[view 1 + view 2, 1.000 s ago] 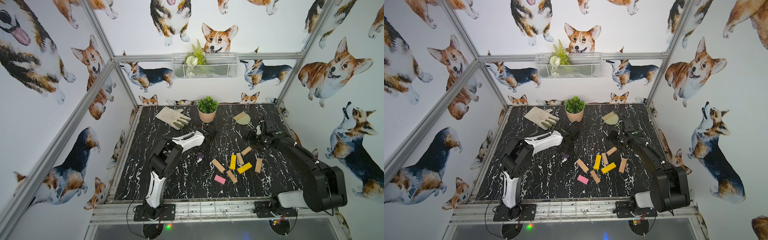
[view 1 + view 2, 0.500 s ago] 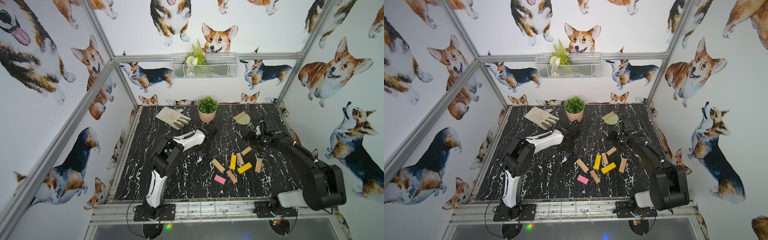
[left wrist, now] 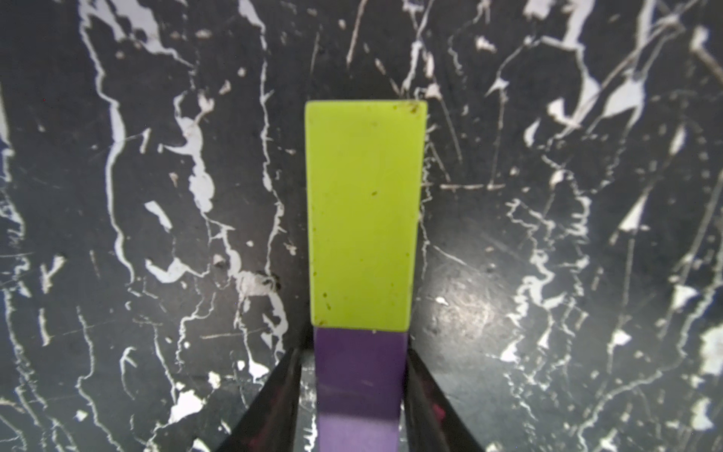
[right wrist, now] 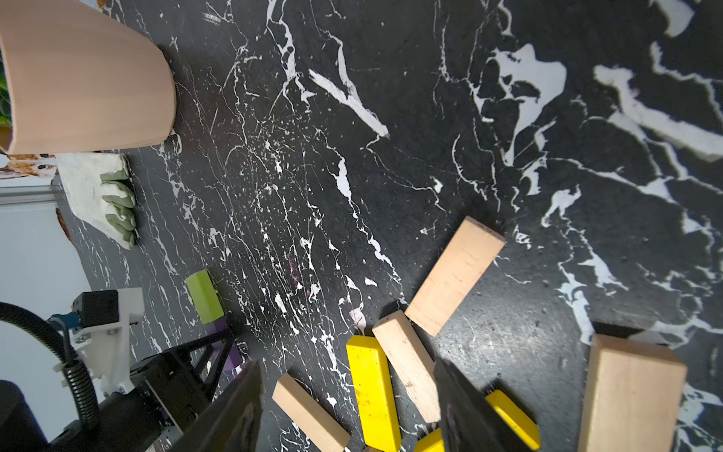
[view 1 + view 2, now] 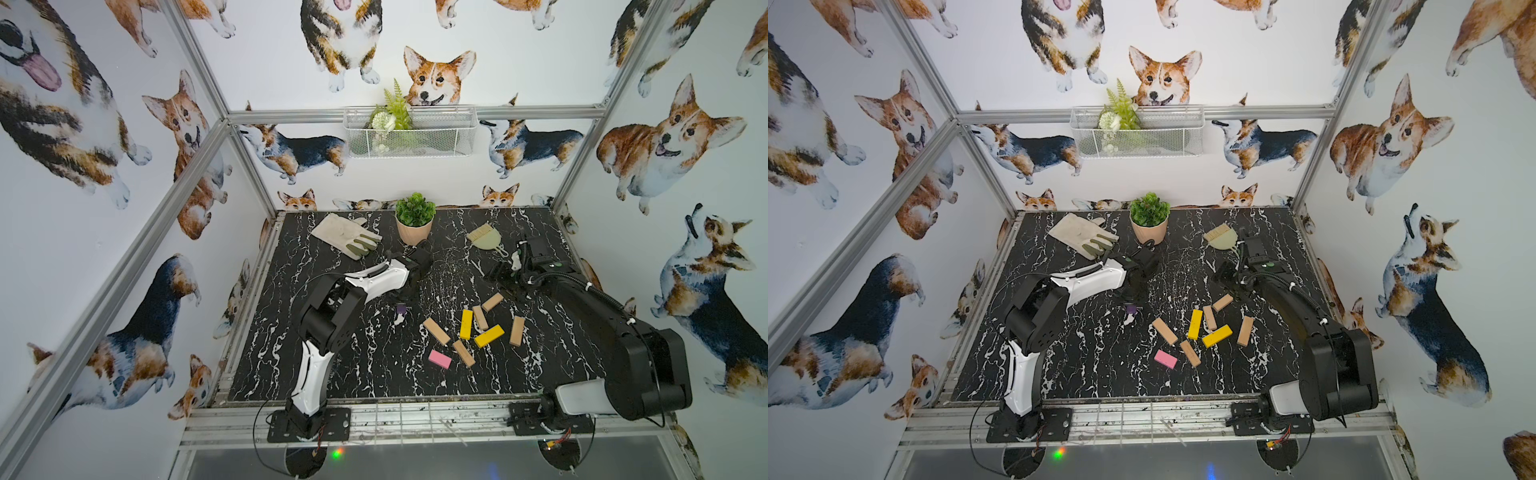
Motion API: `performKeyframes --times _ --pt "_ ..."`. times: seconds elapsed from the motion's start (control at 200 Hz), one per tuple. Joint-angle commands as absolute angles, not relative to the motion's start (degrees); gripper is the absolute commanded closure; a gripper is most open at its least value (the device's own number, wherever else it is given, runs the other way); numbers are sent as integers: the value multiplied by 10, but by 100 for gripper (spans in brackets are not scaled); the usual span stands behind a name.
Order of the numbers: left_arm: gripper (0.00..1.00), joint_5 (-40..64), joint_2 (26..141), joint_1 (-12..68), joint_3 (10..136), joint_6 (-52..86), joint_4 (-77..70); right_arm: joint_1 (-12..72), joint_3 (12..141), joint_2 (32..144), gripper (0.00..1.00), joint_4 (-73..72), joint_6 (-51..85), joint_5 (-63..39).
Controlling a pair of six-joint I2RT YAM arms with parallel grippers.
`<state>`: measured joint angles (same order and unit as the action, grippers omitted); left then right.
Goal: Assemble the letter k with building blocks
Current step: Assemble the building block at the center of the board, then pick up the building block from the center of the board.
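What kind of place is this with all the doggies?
Probably a robot lab booth: a white arm and a black arm mounted at a table, a metal frame, and blocks laid out.

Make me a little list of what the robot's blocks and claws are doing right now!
left gripper: around the purple block, grip unclear
purple block: end to end with green block
right gripper: open, over loose blocks
loose blocks: five wooden blocks, two yellow blocks, one pink block
letter: not built yet

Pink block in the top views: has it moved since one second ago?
No. The pink block still lies close beside the nearest tan block, as before.
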<state>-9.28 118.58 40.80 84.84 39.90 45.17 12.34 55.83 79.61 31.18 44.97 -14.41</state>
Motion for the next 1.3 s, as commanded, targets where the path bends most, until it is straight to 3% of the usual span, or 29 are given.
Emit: performKeyframes --times 0.0,0.23,0.425,0.585,0.791,0.941,1.061,1.296 --pt "52 -102 1195 407 846 405 472 123 560 795 29 305 449 -148" --pt "35 -91 1143 410 850 396 479 163 582 790 31 358 420 -100" --pt "34 -81 1073 421 851 381 492 271 615 817 33 402 409 -47" --pt "30 -94 988 405 814 387 486 382 645 862 33 421 322 -55" --pt "23 -13 868 236 726 388 459 477 643 877 34 446 203 -38" --pt "17 15 837 112 701 315 472 539 655 905 35 467 143 -28" --pt "1 -15 847 76 712 254 499 577 663 942 36 484 118 -27" --pt "0 32 832 32 652 246 435 617 656 975 36 495 103 -23"
